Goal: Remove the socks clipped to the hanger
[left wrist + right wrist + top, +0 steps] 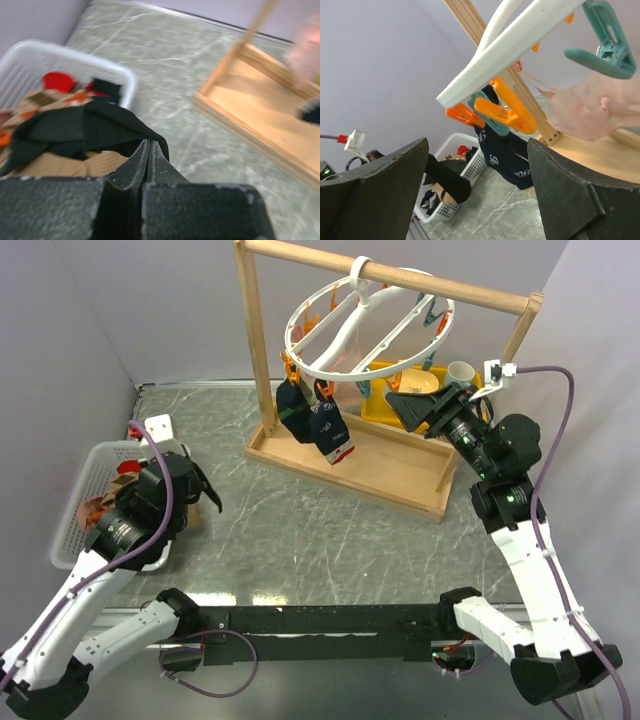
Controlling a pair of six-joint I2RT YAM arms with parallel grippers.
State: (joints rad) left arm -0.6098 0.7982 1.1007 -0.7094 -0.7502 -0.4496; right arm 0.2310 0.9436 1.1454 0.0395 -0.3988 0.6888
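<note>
The white ring hanger (370, 320) hangs from the wooden rail. A navy patterned sock (331, 430) and a dark sock (292, 410) are clipped at its near left, under orange clips (502, 107). A pale pink sock (590, 110) hangs from a teal clip (605, 50). My right gripper (415, 405) stands open below the hanger's right side, nothing between its fingers (385, 185); the navy sock (507, 155) shows beyond them. My left gripper (205, 492) is by the basket, jaws shut on a black sock (100, 125) that drapes around the tips.
A white basket (75, 510) at the left holds several removed socks. The light wooden frame has a tray base (350, 465) and uprights. A yellow bin (385, 408) and a white cup (462, 372) stand behind it. Walls close the left side and back.
</note>
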